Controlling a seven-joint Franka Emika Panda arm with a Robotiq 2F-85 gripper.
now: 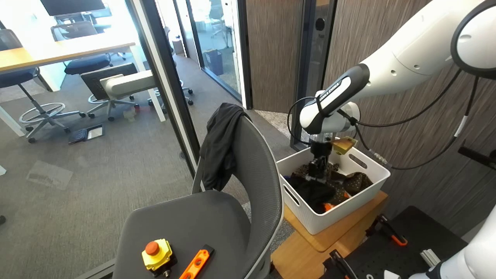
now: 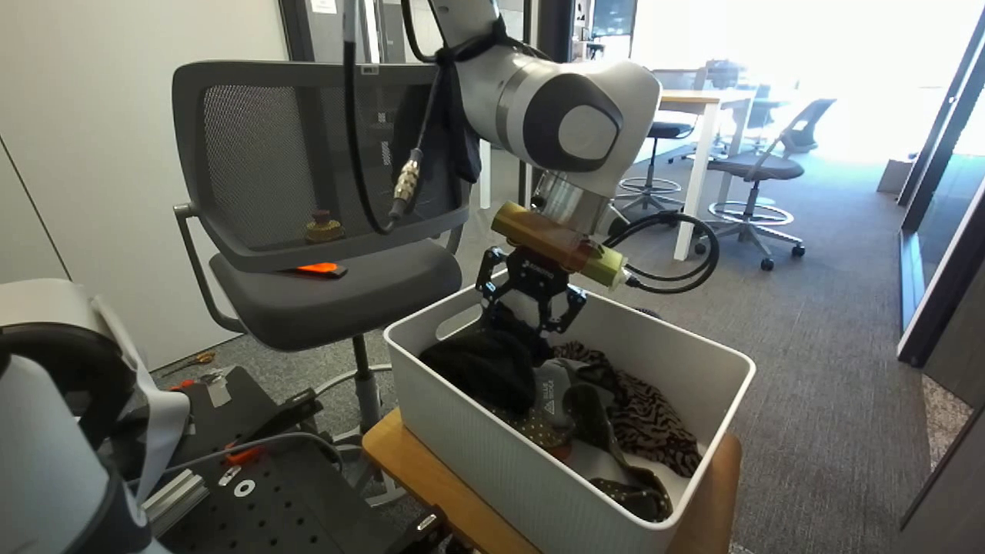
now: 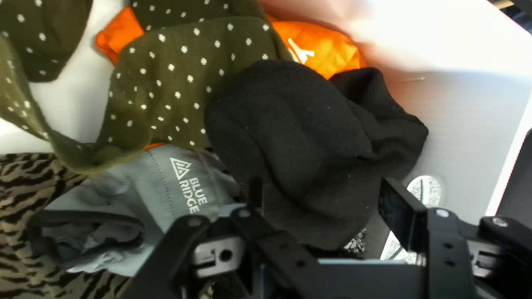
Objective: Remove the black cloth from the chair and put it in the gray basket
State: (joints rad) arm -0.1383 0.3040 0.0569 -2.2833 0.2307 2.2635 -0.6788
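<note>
A black cloth (image 1: 221,149) hangs over the top corner of the grey chair's back (image 1: 257,155) in an exterior view; it also shows, partly hidden by the arm, in an exterior view (image 2: 464,146). The light grey basket (image 1: 329,220) (image 2: 492,462) stands beside the chair with several cloths in it. My gripper (image 1: 318,176) (image 2: 531,315) points down inside the basket. In the wrist view its fingers (image 3: 326,199) are wide apart over a crumpled black cloth item (image 3: 299,137) in the basket. I cannot tell whether they touch it.
The basket stands on a wooden stool (image 1: 341,236). A yellow emergency-stop box (image 1: 157,255) and an orange tool (image 1: 197,263) lie on the chair seat. A glass wall with a dark post (image 1: 166,77) stands behind the chair. A black perforated plate (image 2: 285,500) is beside the robot base.
</note>
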